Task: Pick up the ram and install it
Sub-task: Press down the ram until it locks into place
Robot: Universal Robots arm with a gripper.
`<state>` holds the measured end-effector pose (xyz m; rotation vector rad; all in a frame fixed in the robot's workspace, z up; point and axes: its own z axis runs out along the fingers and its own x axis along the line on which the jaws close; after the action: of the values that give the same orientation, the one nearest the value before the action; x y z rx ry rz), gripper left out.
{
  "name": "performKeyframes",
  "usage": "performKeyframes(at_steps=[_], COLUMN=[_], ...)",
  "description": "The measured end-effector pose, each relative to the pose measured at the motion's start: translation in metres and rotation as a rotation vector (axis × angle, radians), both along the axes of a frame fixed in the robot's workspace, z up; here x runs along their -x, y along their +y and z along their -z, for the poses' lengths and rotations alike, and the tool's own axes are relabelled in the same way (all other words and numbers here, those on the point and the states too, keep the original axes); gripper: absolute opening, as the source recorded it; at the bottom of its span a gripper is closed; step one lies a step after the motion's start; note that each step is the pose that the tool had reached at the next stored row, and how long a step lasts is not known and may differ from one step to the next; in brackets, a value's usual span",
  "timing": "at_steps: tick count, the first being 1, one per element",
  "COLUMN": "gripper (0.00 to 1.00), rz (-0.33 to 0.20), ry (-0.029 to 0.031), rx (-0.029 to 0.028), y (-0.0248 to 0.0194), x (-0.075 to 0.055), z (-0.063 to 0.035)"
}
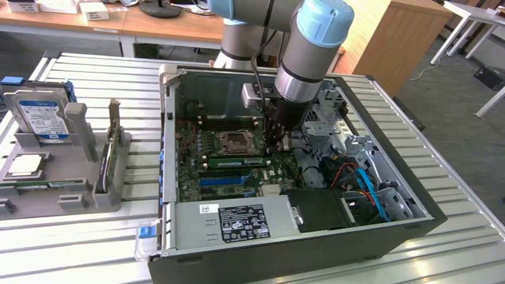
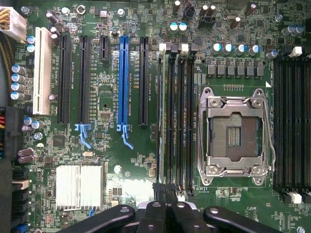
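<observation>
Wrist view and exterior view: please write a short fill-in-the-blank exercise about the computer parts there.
1. On the green motherboard, the long expansion slot between black ones is ___.
2. The square metal-framed processor socket is ___.
3. The silver blue-labelled hard drive stands on the exterior view's ___ of the black computer case.
Missing words: blue; empty; left.

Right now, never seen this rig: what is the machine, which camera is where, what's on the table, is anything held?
The machine is a single robot arm reaching into an open computer case on a slatted table. One picture comes from a camera off the arm. The other comes from its wrist, looking down on the motherboard and empty processor socket. The ram, a green stick, stands in a slot beside the socket. The jaws are shut over one end of it; whether they pinch it is unclear. On the exterior view's left, a grey tray holds a hard drive.
</observation>
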<state>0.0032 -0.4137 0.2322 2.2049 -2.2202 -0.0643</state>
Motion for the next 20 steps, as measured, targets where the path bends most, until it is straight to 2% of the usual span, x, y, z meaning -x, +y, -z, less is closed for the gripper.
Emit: performKeyframes(at_steps=[20], gripper=[0.11], rz=[0.000], ry=[0.0000], rx=[0.0000], y=[0.0000], x=[-0.0001], z=[0.0036])
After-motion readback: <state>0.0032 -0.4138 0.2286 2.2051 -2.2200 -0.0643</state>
